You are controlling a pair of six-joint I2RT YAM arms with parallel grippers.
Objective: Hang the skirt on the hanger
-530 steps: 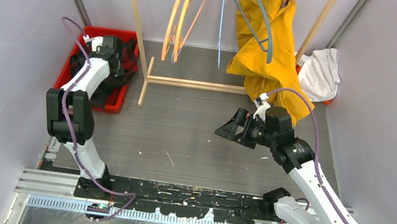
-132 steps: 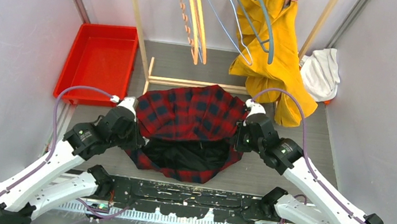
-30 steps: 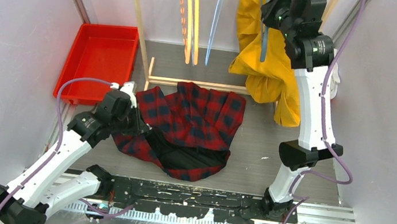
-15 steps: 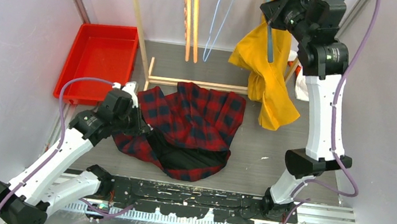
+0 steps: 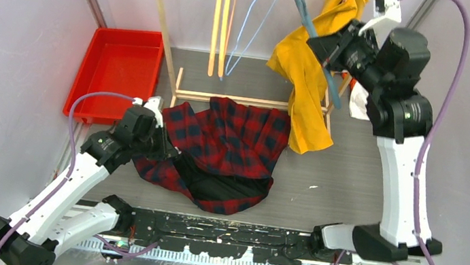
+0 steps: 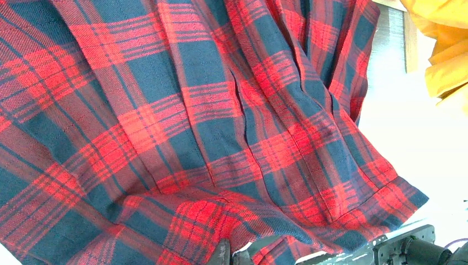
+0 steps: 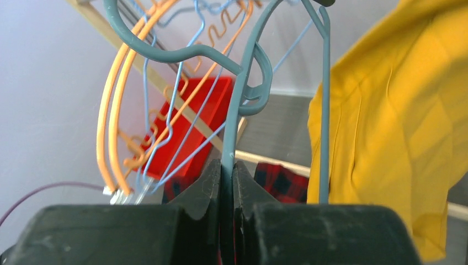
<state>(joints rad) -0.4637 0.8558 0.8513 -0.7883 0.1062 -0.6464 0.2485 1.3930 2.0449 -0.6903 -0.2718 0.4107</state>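
Note:
The red and dark plaid skirt [image 5: 234, 143] lies crumpled on the grey table, its black lining showing at the near side. My left gripper [image 5: 162, 147] is shut on the skirt's left edge. In the left wrist view the skirt [image 6: 221, 110] fills the frame, and the cloth covers most of the left gripper [image 6: 238, 257]. My right gripper [image 5: 331, 49] is raised at the back right, shut on a grey-blue plastic hanger [image 5: 306, 15]. Seen from the right wrist, the hanger [image 7: 243, 66] runs up from between the closed fingers of the right gripper [image 7: 227, 168].
A red bin [image 5: 117, 66] sits at the back left. The wooden rack [image 5: 236, 100] holds orange hangers [image 5: 223, 21] and a light blue wire hanger [image 5: 252, 22]. A yellow garment [image 5: 306, 94] hangs beside the right gripper. Walls close in on both sides.
The right arm has swung right and up, carrying the grey-blue hanger with it. The yellow garment has shifted left. The left arm and skirt have moved away from the red bin.

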